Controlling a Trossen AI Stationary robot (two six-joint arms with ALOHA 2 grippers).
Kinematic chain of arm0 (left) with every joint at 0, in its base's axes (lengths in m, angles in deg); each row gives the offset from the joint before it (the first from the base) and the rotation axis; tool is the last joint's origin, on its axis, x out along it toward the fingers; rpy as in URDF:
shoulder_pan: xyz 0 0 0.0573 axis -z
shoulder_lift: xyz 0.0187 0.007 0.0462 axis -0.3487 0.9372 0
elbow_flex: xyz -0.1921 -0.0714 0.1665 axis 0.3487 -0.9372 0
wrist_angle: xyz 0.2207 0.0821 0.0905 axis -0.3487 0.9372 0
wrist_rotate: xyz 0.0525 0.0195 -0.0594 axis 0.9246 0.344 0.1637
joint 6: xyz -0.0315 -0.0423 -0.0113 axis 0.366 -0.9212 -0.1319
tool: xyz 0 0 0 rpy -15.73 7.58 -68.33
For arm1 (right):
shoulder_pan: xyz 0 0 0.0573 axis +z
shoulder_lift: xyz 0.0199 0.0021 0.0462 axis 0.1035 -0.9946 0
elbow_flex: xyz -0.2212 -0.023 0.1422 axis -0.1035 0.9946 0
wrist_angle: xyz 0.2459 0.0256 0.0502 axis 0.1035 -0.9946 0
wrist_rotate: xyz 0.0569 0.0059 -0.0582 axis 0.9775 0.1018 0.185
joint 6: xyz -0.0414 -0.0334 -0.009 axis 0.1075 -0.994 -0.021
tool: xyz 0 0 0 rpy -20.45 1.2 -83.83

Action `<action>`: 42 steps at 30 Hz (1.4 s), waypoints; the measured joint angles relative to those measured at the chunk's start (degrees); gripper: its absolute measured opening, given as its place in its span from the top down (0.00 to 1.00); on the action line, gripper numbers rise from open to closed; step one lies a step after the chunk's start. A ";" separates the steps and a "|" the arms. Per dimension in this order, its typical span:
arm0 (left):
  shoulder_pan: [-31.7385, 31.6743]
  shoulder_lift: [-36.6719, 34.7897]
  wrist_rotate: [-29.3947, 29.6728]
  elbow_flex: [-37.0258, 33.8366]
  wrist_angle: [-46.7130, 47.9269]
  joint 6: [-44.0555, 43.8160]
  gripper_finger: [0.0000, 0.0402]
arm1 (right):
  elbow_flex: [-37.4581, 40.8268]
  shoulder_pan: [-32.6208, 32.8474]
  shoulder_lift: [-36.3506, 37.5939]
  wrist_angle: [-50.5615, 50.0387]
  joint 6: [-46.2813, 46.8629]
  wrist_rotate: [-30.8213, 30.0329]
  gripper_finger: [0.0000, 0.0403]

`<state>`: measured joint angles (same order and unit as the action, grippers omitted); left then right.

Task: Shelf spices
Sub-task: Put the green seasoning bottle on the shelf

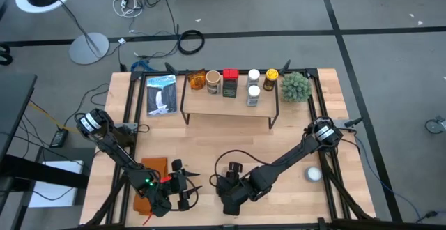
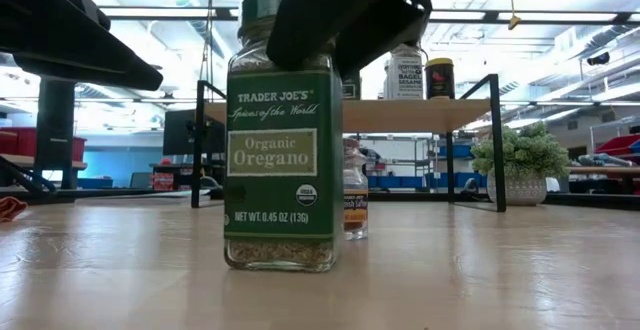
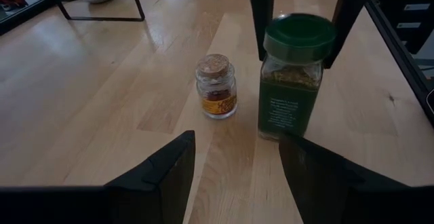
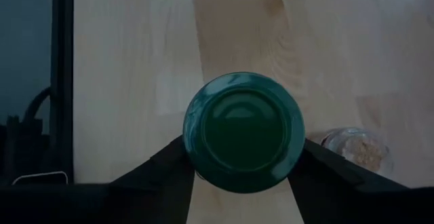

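- Green-lidded oregano jar upright on the surface, near the front edge, between the two arms, well apart from the shelf.
- Label on the jar readable in the low view: Trader Joe's Organic Oregano; dried green herb visible through the glass at the base.
- Right gripper directly above that jar, fingers down either side of the green lid, close against it; from the wrist view, lid filling the gap between the dark fingers. Firm pinch or mere touch: cannot tell.
- Small cork-topped jar with orange-red contents just beside the oregano jar, upright, not touching it.
- Left gripper low over the surface, pointed at both jars, fingers spread and holding nothing.
- Shelf farther back, carrying a row along its rear edge: amber jar, tan-lidded jar, red tin, two white-capped jars, yellow-lidded jar.
- Spiky green plant in a pale pot just beside the shelf's right end.
- White dome-shaped object on the surface beside the right arm.
- Orange cloth under the left arm, near the front-left corner.
- Blue-and-white packet flat on the surface left of the shelf.
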<state>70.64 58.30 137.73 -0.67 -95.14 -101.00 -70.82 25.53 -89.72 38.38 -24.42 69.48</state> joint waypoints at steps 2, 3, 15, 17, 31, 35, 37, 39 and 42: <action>0.00 0.00 0.00 0.00 0.00 -0.01 0.45 | 0.00 -0.13 1.17 -0.21 -0.20 -0.02 0.50; 0.00 0.00 0.00 0.00 0.00 0.00 0.45 | 0.00 -0.31 1.90 -0.20 -0.43 -0.02 0.50; 0.00 0.00 0.00 -0.02 -0.08 -0.47 0.45 | 0.00 -7.73 10.43 -3.56 -9.93 -0.59 0.50; 0.00 0.00 0.00 -0.02 -0.12 -1.39 0.45 | 0.00 -9.91 11.98 -4.34 -11.92 -0.50 0.50; -2.42 0.00 -1.58 -0.04 -1.41 -1.93 0.45 | 0.00 -31.83 20.04 -4.17 -29.75 11.26 0.50; -6.41 0.00 -5.93 -0.04 -0.49 -1.08 0.45 | 0.00 -37.00 19.40 -3.51 -33.33 13.66 0.50; -8.07 0.00 -6.93 -0.07 -0.61 0.27 0.45 | 0.02 -38.51 19.36 -3.50 -34.59 14.18 0.50; -9.30 0.00 -7.02 -0.07 -0.61 1.38 0.45 | 0.00 -39.49 19.39 -2.68 -35.48 14.74 0.50; -10.70 0.00 -7.06 -0.07 -0.61 1.87 0.45 | 0.00 -40.25 19.39 -3.52 -37.08 15.06 0.50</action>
<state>59.94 58.30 130.68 -0.73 -95.75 -99.13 -70.82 -14.72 -70.33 34.86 -61.50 84.54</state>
